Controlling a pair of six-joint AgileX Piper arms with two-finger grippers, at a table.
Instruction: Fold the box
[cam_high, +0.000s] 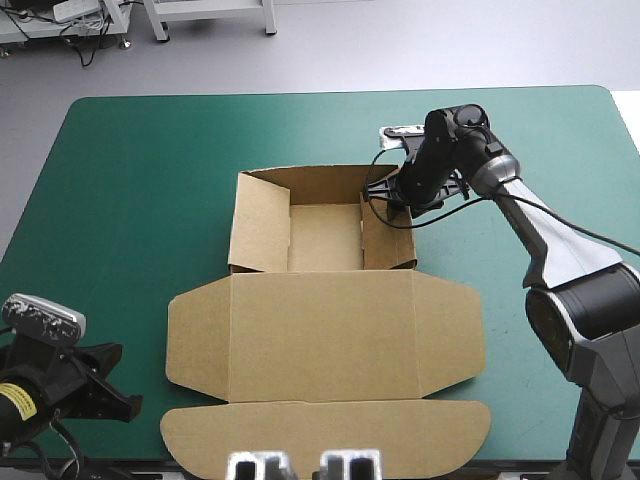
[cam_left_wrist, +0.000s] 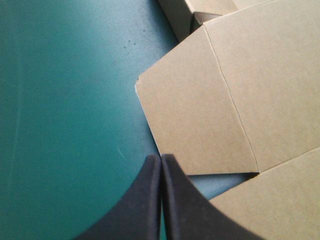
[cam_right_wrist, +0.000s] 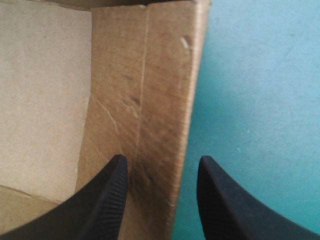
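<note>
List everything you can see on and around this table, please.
box: one, brown, mid-table; walls raised at its far part, lid flat toward the near edge.
table: one, teal-green cover, under everything.
left jaws: one pair, black fingers, shut, over the cover at the near left corner, beside the lid's left flap.
right jaws: one pair, black fingers, open, astride the box's right wall near its far corner.
</note>
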